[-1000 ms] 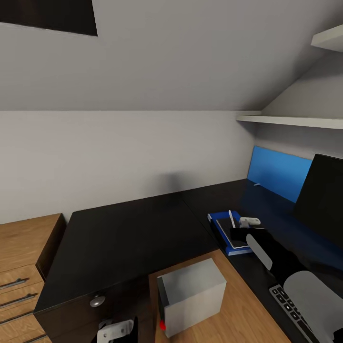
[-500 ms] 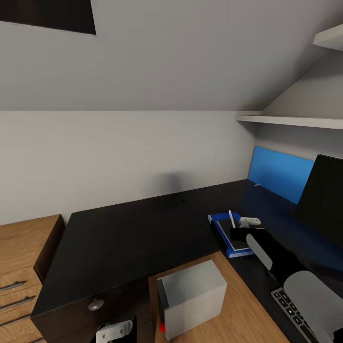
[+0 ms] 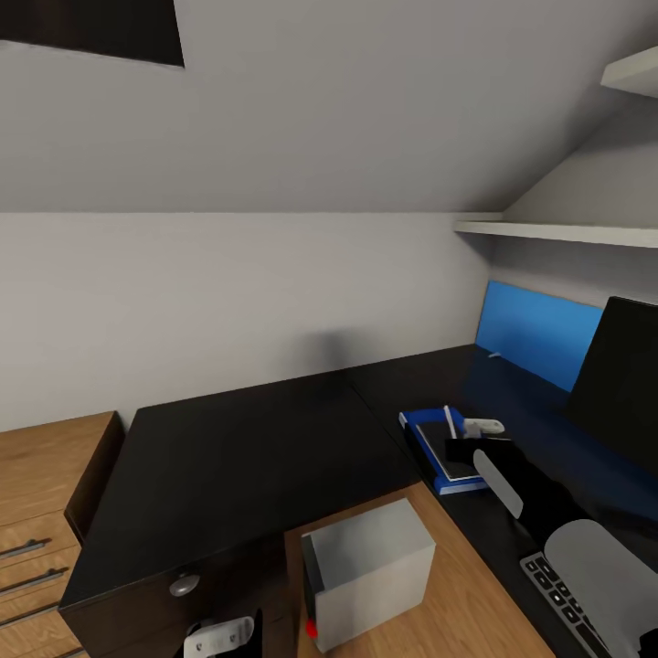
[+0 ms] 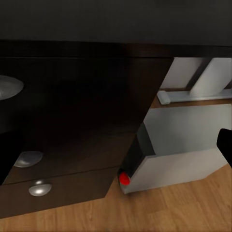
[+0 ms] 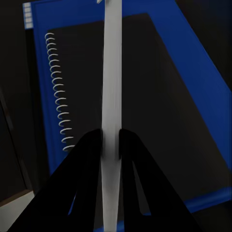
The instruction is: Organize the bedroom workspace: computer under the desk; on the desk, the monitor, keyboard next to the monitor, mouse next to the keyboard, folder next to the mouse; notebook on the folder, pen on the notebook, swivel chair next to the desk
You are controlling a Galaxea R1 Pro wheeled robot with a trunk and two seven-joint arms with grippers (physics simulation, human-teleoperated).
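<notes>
A wood chest [image 3: 37, 512] stands left of the black bench [image 3: 247, 457], and the computer [image 3: 370, 571] sits on the wood floor in the bench's inner corner, beside the drawers rather than clearly beneath the top. The left pincer [image 3: 219, 637] hangs low near the drawer knob [image 3: 185, 583]; whether it is wide or narrow cannot be told. Farther right, the folder [image 5: 203, 87] lies on the bench with the notebook [image 5: 145, 96] stacked on it, and the right pincer [image 5: 111, 145] grips the pen [image 5: 112, 72] over the notebook, not yet released. The keyboard [image 3: 557, 594] and monitor [image 3: 621, 384] occupy the bench's right wing. By these views the chair, and possibly the computer, remain. Pale grey sloped walls and a shelf [image 3: 557, 233] rise behind.
</notes>
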